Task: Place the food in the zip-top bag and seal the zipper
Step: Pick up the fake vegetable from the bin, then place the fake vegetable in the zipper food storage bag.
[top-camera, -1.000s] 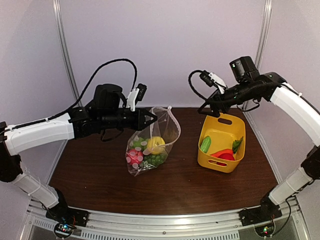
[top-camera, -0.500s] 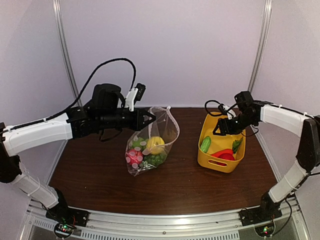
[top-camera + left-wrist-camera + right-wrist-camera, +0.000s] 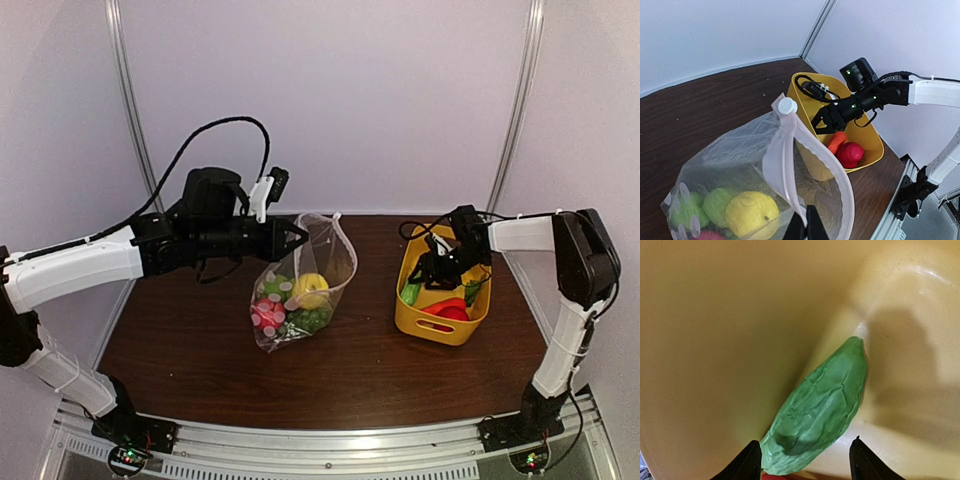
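The clear dotted zip-top bag lies mid-table, mouth held up. Inside it are a yellow lemon, green apples, green grapes and a red piece. My left gripper is shut on the bag's rim; in the left wrist view it pinches the zipper strip. My right gripper is open inside the yellow basket, its fingers astride the near end of the green cucumber. The carrot and red pepper lie in the basket.
Grey walls close the back and sides. A metal rail runs along the near table edge. The right arm's cable loops over the basket's back rim.
My right arm has swung down from above the basket, and its gripper has gone into the basket over the cucumber. The left gripper and bag have hardly moved.
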{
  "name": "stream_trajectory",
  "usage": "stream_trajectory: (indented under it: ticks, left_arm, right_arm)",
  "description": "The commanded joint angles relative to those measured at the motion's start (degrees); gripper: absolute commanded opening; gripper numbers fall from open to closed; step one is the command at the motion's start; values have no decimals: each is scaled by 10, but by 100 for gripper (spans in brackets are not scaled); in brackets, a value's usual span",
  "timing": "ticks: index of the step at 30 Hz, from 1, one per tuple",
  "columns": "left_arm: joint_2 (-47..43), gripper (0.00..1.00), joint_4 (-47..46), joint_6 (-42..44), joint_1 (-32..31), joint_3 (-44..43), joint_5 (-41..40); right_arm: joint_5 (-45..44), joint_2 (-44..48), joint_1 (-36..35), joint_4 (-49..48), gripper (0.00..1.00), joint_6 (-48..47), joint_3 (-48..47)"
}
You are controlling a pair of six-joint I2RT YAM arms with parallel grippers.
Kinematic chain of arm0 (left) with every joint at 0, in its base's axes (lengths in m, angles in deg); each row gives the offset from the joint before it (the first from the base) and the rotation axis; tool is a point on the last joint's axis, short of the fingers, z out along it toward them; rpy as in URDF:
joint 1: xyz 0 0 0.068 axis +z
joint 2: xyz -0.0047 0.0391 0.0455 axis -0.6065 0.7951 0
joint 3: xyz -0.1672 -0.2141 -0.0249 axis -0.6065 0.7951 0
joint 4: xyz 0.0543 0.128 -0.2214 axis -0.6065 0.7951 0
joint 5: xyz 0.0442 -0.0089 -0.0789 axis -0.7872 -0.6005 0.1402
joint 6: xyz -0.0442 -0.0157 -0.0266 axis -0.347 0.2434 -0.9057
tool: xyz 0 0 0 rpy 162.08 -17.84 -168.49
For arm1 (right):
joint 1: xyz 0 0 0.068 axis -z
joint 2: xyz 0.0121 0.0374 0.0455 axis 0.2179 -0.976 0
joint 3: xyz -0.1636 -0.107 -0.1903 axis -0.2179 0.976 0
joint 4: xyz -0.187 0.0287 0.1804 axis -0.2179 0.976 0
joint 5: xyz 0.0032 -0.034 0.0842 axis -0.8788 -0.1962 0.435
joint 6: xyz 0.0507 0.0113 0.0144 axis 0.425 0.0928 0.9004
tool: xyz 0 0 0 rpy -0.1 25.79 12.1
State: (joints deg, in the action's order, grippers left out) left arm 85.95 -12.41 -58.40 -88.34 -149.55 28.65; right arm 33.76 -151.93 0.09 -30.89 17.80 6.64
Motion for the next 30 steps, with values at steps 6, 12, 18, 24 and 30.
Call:
stream_trajectory:
  ticks: [6, 12, 18, 24, 30]
  left_arm:
    - [3, 0, -12, -3, -2, -16, -5]
    - [3, 0, -13, -6, -2, -17, -7]
    - [9, 0, -17, -8, -2, -19, -2]
    - [15, 0, -25, -5, -2, -24, 10]
    - [23, 0, -34, -2, -2, -20, 12]
  right_arm:
    - [65, -61, 3, -56, 57, 64, -21]
    - [65, -32, 20, -71, 31, 83, -7]
    - [52, 72, 44, -73, 22, 63, 14]
    - [81, 194, 37, -116, 20, 16, 12]
    - [163, 257, -14, -105, 20, -75, -57]
